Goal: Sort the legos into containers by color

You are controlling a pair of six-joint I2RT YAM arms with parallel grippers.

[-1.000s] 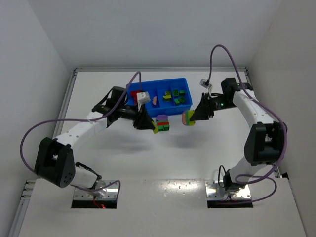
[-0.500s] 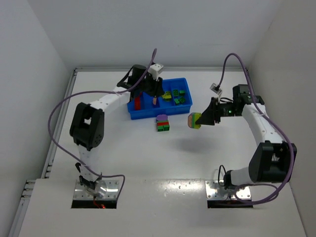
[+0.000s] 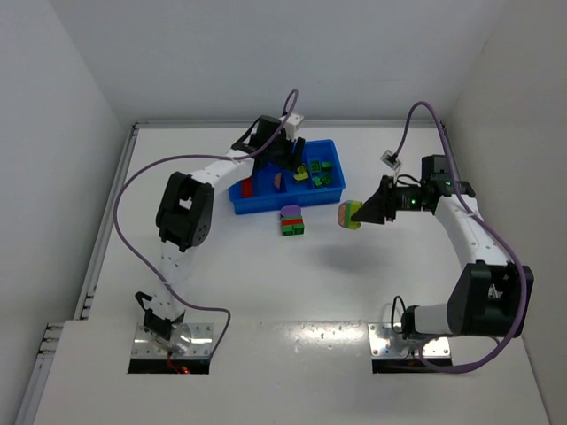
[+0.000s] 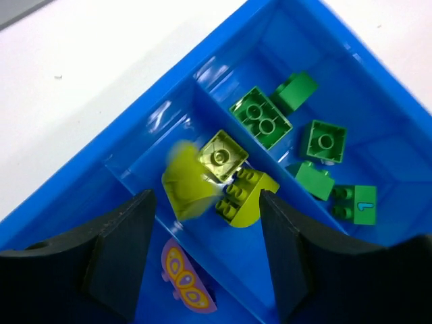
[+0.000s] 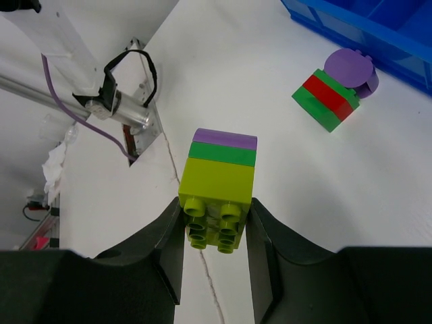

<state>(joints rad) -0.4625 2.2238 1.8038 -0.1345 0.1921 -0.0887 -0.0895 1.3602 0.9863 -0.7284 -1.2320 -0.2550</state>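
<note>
The right gripper (image 5: 214, 214) is clamped on a stack (image 5: 221, 172) of yellow-green, green and purple legos, held above the surface, with the blue tray (image 5: 351, 27) well ahead of it. If this stack goes into one compartment unseparated, three colours get mixed. The left gripper (image 4: 206, 199) has its fingers apart. Just below it a blurred yellow-green brick (image 4: 183, 190) is falling into its compartment, and it may bounce over the divider to the green bricks.

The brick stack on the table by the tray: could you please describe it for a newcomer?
Start at the bright blue plastic tray on the white table. By its near wall sits a brick stack: green and red layers ending in a round purple piece, the only bricks resting outside the tray.
</note>
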